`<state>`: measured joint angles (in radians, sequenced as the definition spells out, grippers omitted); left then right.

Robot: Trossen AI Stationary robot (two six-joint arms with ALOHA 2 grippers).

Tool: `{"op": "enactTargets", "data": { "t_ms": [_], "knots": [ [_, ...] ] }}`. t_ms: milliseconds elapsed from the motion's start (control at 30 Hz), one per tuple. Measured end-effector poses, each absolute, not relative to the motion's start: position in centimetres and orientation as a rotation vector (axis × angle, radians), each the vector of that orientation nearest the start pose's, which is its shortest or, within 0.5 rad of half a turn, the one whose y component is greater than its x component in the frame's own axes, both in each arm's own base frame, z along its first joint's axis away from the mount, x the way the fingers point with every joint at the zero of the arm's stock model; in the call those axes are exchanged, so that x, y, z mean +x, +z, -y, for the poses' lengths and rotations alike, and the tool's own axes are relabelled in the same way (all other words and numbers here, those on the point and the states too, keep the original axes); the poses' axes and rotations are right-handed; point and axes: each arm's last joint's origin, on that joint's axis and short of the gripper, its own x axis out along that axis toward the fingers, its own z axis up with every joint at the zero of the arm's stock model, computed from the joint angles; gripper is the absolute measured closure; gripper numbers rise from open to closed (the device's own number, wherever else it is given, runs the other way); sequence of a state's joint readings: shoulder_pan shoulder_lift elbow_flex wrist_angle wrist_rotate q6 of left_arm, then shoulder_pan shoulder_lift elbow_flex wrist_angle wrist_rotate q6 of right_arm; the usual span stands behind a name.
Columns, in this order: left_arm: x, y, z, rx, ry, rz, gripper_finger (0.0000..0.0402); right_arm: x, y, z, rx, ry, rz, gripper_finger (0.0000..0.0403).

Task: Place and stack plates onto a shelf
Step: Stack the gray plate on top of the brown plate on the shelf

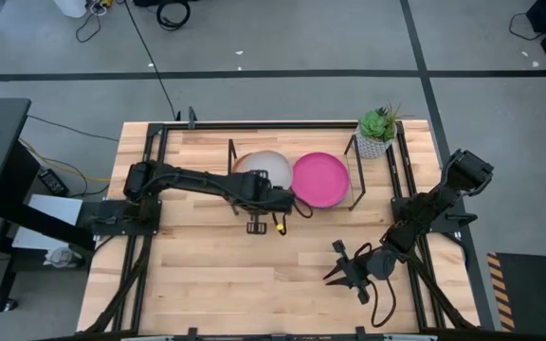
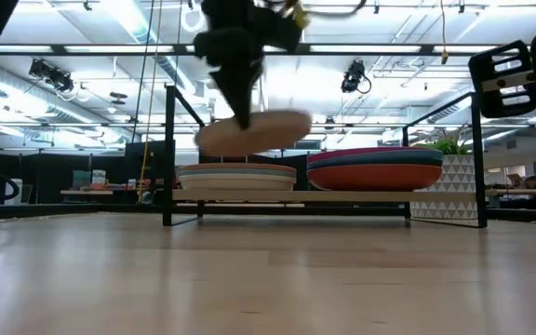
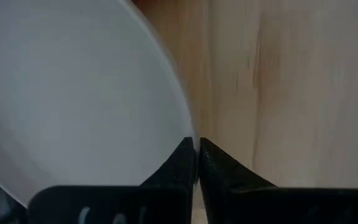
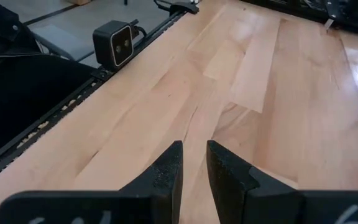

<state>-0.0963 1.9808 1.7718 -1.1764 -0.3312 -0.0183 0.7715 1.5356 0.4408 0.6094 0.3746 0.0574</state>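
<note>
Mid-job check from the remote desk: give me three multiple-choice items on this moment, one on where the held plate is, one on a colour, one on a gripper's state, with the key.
1. Where is the cream plate held by the left gripper?
A. Above the left stack on the shelf
B. Flat on the table's front edge
C. Beside the potted plant

2. What colour is the top plate of the right stack?
A. Grey
B. Magenta
C. Tan

3. How is the right gripper?
A. Shut on a plate
B. Holding the potted plant
C. Empty, above bare table

Key: 1 A, the low view shows the plate tilted, clear of the stack below it. 2 B, the high view shows it magenta. 3 C, its wrist view shows nothing between the fingers.
</note>
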Motion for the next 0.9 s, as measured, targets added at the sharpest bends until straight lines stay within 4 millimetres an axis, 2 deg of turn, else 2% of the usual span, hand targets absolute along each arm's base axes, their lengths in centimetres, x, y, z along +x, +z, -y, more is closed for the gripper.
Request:
{"op": "enactTargets", "data": {
  "t_ms": [267, 700, 900],
  "knots": [
    [38.2, 22.7, 1.4, 0.210, 0.231, -1.485, 0.0383, 19.3, 13.3, -17.4, -0.213, 0.366, -0.415, 0.0325],
    [39.0, 22.7, 1.6, 0.238, 0.242, -1.395, 0.0370, 19.3, 13.3, -17.4, -0.237, 0.364, -0.411, 0.0325],
    [38.8, 22.6, 1.2, 0.210, 0.275, -1.413, 0.0324, 19.3, 13.3, -17.4, -0.240, 0.365, -0.410, 0.0325]
  ]
}}
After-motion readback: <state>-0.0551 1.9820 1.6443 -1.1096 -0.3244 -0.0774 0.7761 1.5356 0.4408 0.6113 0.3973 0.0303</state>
